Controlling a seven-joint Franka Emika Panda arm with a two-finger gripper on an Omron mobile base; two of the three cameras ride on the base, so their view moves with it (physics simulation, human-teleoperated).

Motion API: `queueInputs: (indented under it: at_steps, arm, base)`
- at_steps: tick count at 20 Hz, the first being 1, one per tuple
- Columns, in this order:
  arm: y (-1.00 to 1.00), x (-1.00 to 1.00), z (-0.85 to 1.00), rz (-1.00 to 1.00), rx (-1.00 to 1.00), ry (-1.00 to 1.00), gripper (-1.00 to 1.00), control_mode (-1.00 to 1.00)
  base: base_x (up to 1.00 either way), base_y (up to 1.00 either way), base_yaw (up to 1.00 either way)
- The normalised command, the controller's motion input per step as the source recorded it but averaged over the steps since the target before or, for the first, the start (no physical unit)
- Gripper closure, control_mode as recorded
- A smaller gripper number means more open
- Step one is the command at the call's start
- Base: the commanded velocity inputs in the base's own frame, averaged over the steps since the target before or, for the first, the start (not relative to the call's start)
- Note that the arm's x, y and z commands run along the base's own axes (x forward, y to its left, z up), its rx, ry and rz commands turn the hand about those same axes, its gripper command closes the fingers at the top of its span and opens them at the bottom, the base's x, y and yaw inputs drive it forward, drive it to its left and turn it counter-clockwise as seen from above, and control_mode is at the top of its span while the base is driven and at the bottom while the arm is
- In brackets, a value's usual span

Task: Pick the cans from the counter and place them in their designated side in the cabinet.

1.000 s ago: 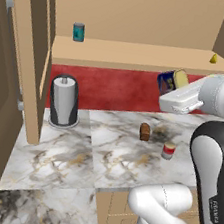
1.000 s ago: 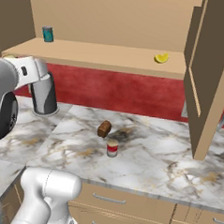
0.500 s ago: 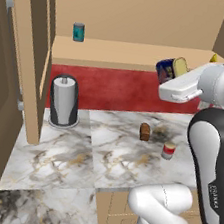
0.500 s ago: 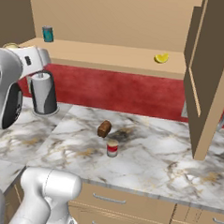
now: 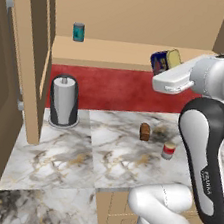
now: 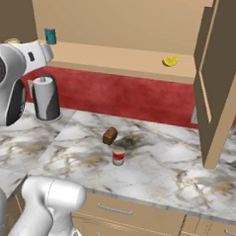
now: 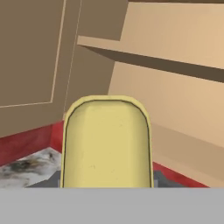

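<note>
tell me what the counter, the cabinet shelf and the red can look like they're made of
Counter: looks like polished marble, white-grey with gold-brown veins and dark smudges.
Cabinet shelf: light tan wood or laminate with a matte finish; flat even colour, no visible grain, so it's hard to tell which.
Red can: probably metal with a printed label, going by its small cylinder shape with a pale top and red band.

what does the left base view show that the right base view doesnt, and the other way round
Left base view: the blue can with its yellow end, raised level with the cabinet shelf. Right base view: a yellow wedge on the shelf and the open right-hand door panel. Shared: the teal can on the shelf, and the red can, brown block and dark cylinder on the counter.
</note>
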Motion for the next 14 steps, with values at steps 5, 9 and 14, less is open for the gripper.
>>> queueInputs:
  at_steps: [5, 9, 14]
  arm:
    - [0.08, 0.2, 0.08, 0.0, 0.0, 0.0, 1.0, -1.0]
    - [0.09, 0.22, 0.05, 0.0, 0.0, 0.0, 1.0, -1.0]
    - [0.08, 0.23, 0.0, 0.0, 0.0, 0.0, 1.0, -1.0]
  base:
    - [0.0, 0.0, 0.0]
    - [0.0, 0.0, 0.0]
    - [0.0, 0.0, 0.0]
